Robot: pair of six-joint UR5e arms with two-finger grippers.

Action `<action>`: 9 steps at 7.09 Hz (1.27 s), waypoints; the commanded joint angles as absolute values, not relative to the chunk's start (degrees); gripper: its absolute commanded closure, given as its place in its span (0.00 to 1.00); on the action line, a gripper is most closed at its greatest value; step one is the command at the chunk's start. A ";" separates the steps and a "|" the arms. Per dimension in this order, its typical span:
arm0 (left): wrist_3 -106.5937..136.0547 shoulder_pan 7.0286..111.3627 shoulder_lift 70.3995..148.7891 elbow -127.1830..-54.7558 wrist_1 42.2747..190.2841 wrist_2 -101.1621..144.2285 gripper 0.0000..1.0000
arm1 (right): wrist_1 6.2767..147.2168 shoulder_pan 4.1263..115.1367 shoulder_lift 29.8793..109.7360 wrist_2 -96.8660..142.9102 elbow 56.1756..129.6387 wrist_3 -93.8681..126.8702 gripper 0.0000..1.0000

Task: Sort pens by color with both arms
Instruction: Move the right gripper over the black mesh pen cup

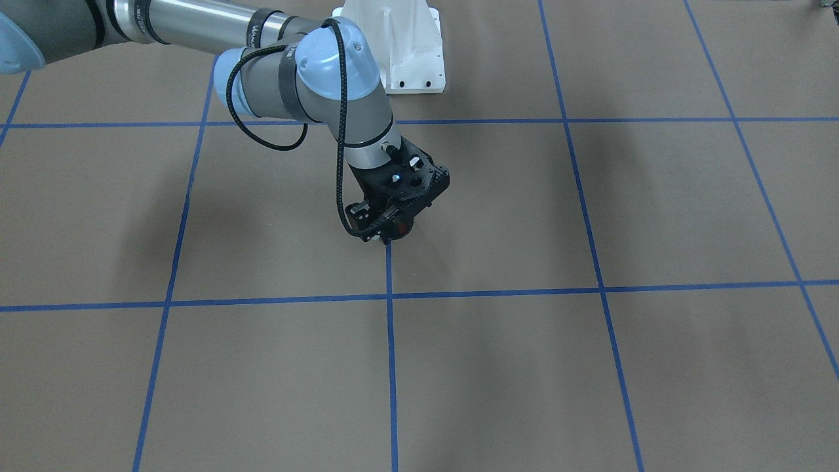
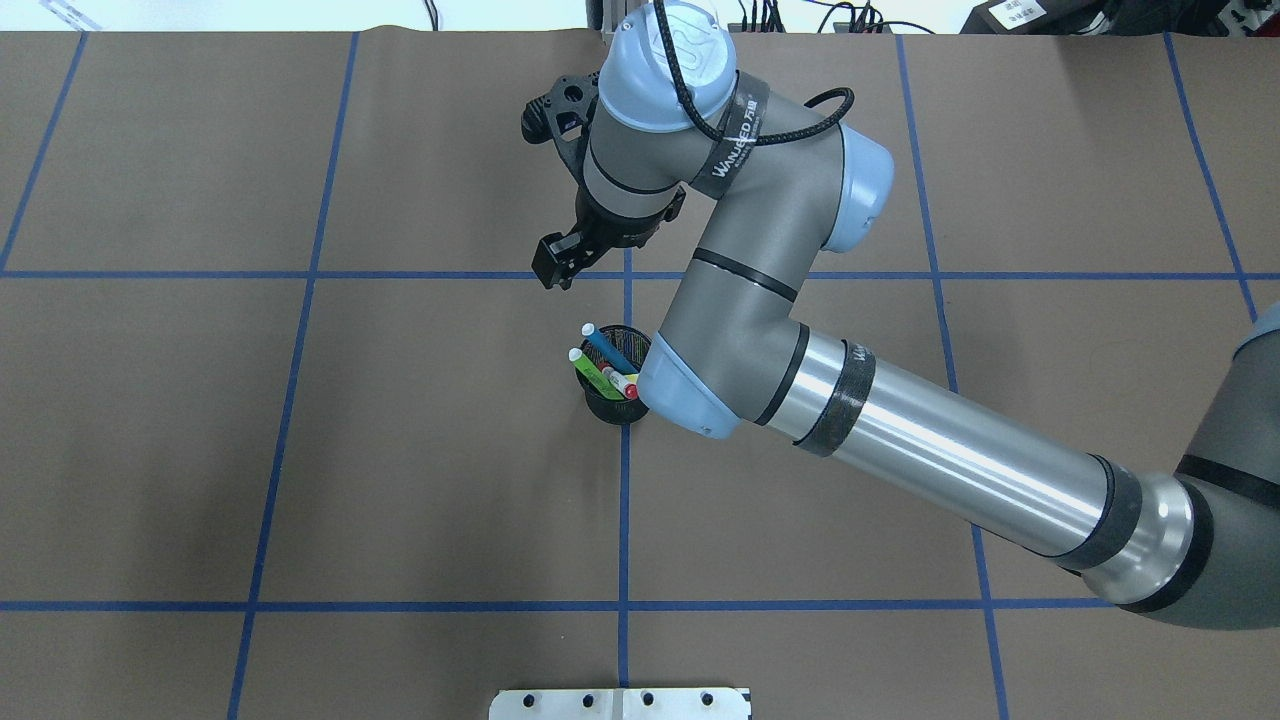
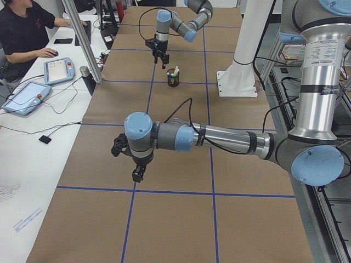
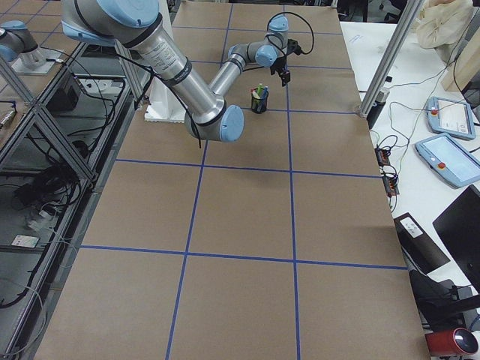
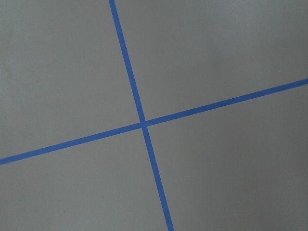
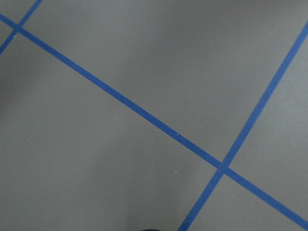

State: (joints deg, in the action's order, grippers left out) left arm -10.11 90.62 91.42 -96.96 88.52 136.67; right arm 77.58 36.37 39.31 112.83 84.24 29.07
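A black mesh cup (image 2: 612, 405) stands on the brown table near the middle and holds a blue pen (image 2: 606, 348), a green pen (image 2: 593, 373) and a red-capped pen (image 2: 623, 385). It also shows in the left view (image 3: 173, 78) and the right view (image 4: 259, 101). My right gripper (image 2: 556, 268) hangs above the table just beyond the cup, apart from it, open and empty; it shows in the front view (image 1: 382, 235) and hides the cup there. My left gripper (image 3: 137, 175) hovers over bare table far from the cup; I cannot tell if it is open.
Blue tape lines (image 2: 625, 520) divide the table into squares. The white pedestal base (image 2: 620, 703) stands at the robot's edge. An operator (image 3: 24, 27) sits at a side table with tablets (image 3: 60, 68). Both wrist views show only table and tape.
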 commanded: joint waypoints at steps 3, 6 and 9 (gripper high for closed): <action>-10.11 90.62 91.49 -96.94 88.42 137.37 0.00 | 69.02 34.21 44.38 112.16 86.84 27.42 0.02; -10.11 90.62 91.49 -96.94 88.42 137.37 0.00 | 64.87 33.05 46.57 109.51 86.31 27.42 0.04; -10.11 90.62 91.49 -96.94 88.42 137.37 0.00 | 64.86 33.05 46.58 109.51 86.22 27.51 0.18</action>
